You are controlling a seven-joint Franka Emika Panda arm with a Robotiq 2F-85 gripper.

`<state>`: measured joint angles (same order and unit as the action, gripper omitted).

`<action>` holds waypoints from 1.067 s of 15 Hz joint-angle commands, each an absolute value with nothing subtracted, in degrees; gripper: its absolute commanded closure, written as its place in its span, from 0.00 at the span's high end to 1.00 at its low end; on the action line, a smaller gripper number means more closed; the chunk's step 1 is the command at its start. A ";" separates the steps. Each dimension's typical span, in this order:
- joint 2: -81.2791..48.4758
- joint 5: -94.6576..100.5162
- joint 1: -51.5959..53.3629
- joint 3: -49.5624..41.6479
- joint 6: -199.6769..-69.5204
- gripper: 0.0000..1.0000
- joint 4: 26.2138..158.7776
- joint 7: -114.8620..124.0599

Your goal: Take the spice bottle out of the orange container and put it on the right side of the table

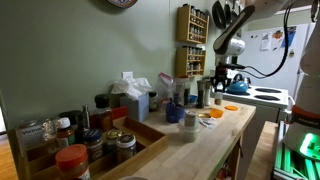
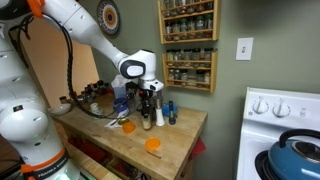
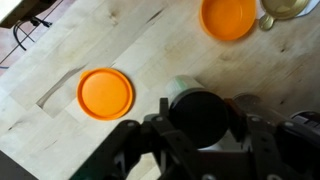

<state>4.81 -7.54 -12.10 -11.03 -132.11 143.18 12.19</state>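
In the wrist view my gripper (image 3: 202, 118) is shut on the spice bottle (image 3: 200, 112), which has a black cap and a pale body, and holds it over the light wooden table (image 3: 60, 135). The round orange container (image 3: 228, 17) lies apart at the top edge. A flat orange lid (image 3: 105, 92) lies to the bottle's left. In both exterior views the gripper (image 2: 147, 102) (image 1: 222, 86) hangs over the stove end of the table (image 2: 178, 135) (image 1: 212, 145), near the orange container (image 2: 128, 127) and the lid (image 2: 152, 144).
A small metal cup (image 3: 290, 8) stands next to the orange container. Bottles (image 2: 160, 112) stand close under the gripper. Jars and a wooden crate (image 1: 95, 140) crowd the table's other end. A spice rack (image 2: 188, 45) hangs on the wall. The white stove (image 2: 285, 125) holds a blue kettle (image 2: 300, 155).
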 commanded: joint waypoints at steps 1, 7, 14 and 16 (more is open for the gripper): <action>2.26 -9.06 -12.18 -11.83 -137.15 0.31 141.76 7.41; -4.71 -5.19 -14.12 -14.25 -135.54 0.31 134.34 -4.53; -9.47 -3.04 -15.82 -14.48 -133.72 0.31 128.78 -9.70; -9.31 -0.80 -15.92 -14.77 -131.90 0.31 128.29 -11.94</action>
